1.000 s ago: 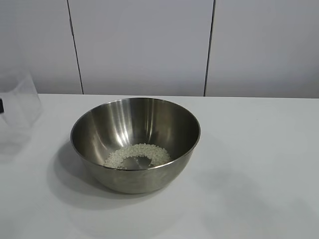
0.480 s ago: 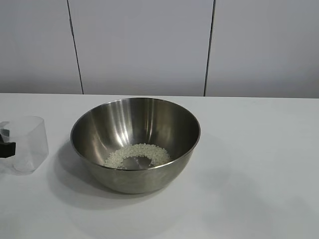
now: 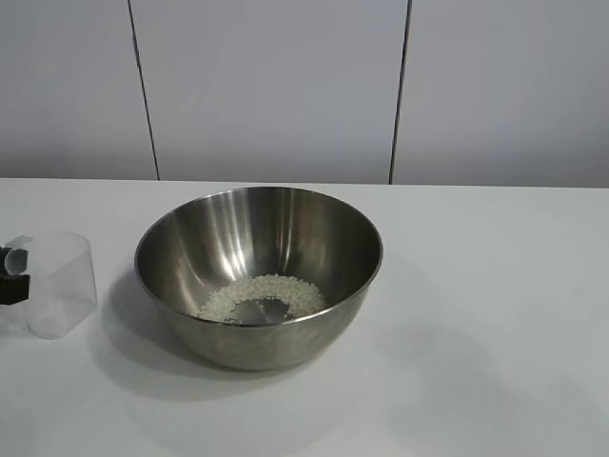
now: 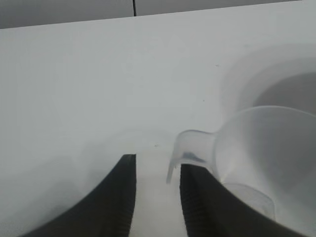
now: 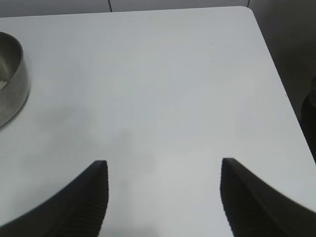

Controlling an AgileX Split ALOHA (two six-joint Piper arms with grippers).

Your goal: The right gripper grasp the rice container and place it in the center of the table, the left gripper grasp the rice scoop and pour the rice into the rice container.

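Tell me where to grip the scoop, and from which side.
Its handle tab, from the side away from the bowl: the scoop stands upright with tapered walls, and the tab points toward the left claw.

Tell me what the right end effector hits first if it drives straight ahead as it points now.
Probably just bare table. The right end effector is open and angled down at it; the rice container sits well off to one side.
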